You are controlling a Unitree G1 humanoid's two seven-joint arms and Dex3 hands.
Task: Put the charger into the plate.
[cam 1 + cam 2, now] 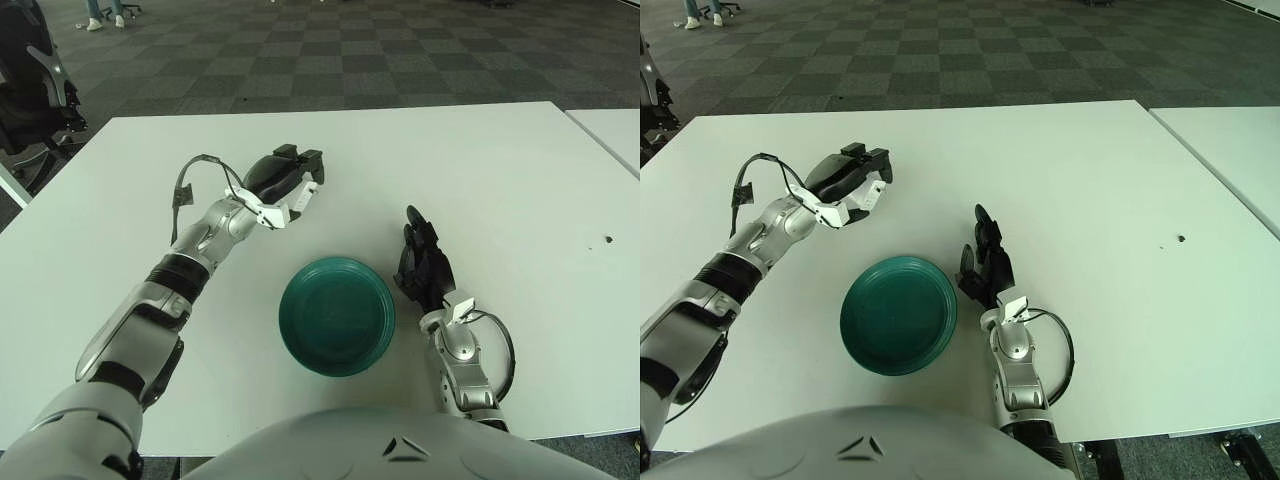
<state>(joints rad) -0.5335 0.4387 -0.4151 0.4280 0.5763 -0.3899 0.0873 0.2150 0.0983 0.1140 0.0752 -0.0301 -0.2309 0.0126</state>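
Left hand [285, 180] has its fingers curled around a white block, likely the charger [296, 197], well up and left of the green plate [337, 314] with right hand [422, 265] idle beside its right rim; early release risks a miss onto the table [520, 200].

Charger: not discernible in either view; any item within the left hand [290, 178] is masked by its curled dark fingers [862, 160].
Right hand [420, 262]: finger posture indistinct.
Office chair [35, 85]: cut by left frame edge.
Adjacent table [612, 130]: cut by right edge.
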